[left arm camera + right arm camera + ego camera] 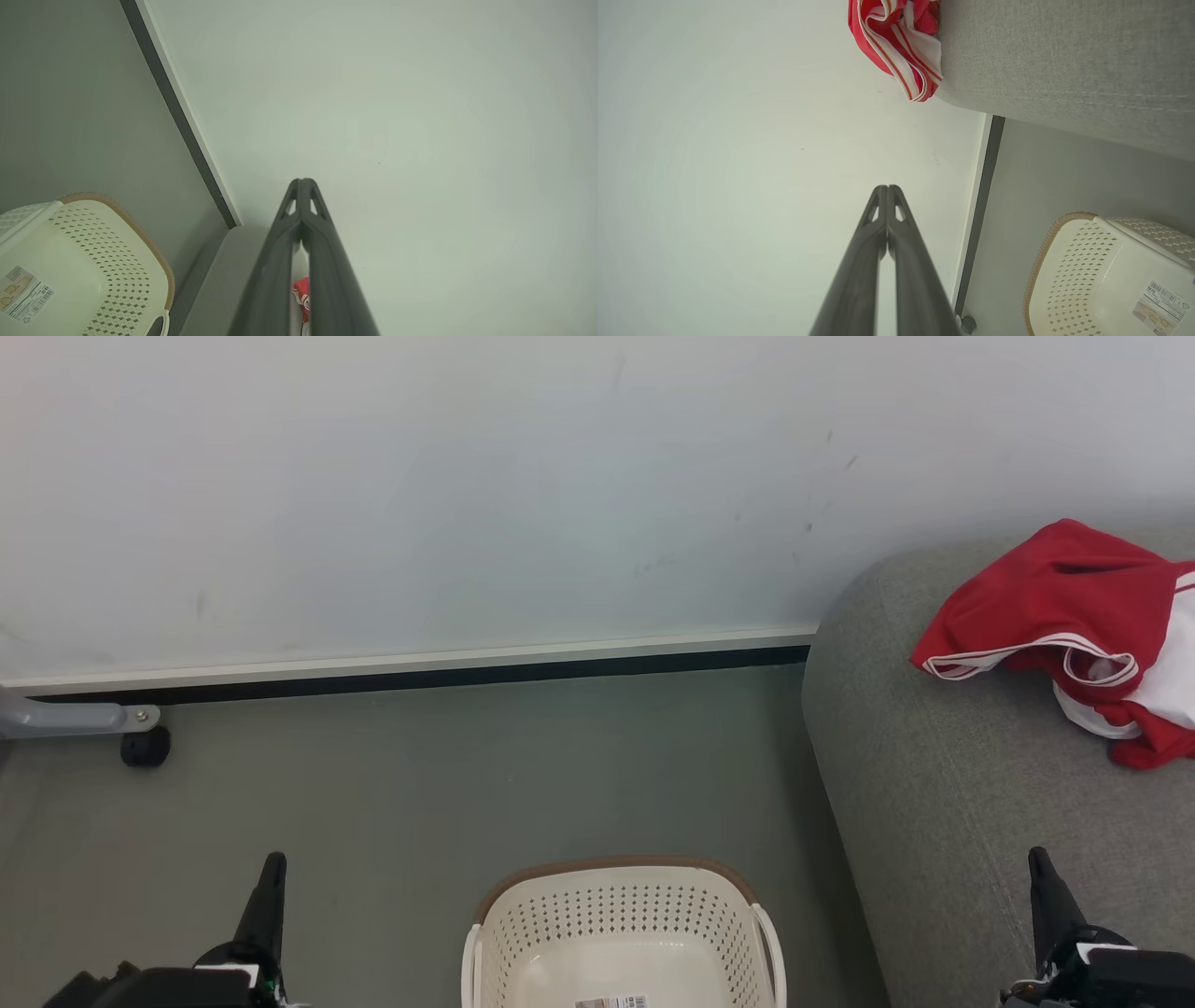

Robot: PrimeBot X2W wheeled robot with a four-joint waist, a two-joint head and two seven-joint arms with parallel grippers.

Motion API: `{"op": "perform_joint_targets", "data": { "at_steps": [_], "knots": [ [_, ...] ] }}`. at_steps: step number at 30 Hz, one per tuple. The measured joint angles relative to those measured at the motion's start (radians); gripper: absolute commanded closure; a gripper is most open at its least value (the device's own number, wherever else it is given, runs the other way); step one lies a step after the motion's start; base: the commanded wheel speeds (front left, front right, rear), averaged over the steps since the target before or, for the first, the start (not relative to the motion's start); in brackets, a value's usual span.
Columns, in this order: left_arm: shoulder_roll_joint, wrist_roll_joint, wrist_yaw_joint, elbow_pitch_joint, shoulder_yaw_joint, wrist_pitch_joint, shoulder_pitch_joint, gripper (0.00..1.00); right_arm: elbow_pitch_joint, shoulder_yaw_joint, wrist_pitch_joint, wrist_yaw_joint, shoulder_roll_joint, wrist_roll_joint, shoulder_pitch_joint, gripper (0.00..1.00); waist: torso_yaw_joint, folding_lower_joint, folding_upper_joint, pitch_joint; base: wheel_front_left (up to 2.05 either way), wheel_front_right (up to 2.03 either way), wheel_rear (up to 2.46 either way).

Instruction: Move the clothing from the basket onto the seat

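Observation:
Red clothing (1074, 625) with white trim lies crumpled on the grey seat (934, 784) at the right; it also shows as clothing (896, 42) in the right wrist view and as a red scrap of clothing (302, 291) between the left fingers' bases. The cream basket (624, 933) stands on the floor at bottom centre, and the inside I can see holds only a label. My left gripper (273, 863) is shut at the lower left, holding nothing. My right gripper (1036, 857) is shut over the seat's front, holding nothing.
A pale wall with a white and black skirting (420, 667) runs behind the grey floor. A grey frame leg with a black castor (145, 747) stands at the left by the wall. The basket (1101, 280) sits beside the seat (1064, 60).

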Motion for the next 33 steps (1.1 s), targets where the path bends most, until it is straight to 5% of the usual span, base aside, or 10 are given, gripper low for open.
{"op": "perform_joint_targets", "data": {
  "at_steps": [33],
  "knots": [
    [-0.009, -0.054, -0.008, 0.009, 0.008, 0.014, -0.017, 1.0, 0.002, -0.019, 0.013, 0.012, 0.007, 0.051, -0.015, 1.0, 0.003, 0.0, 0.0, 0.002, 0.0, 0.0, 0.0]
  ]
}}
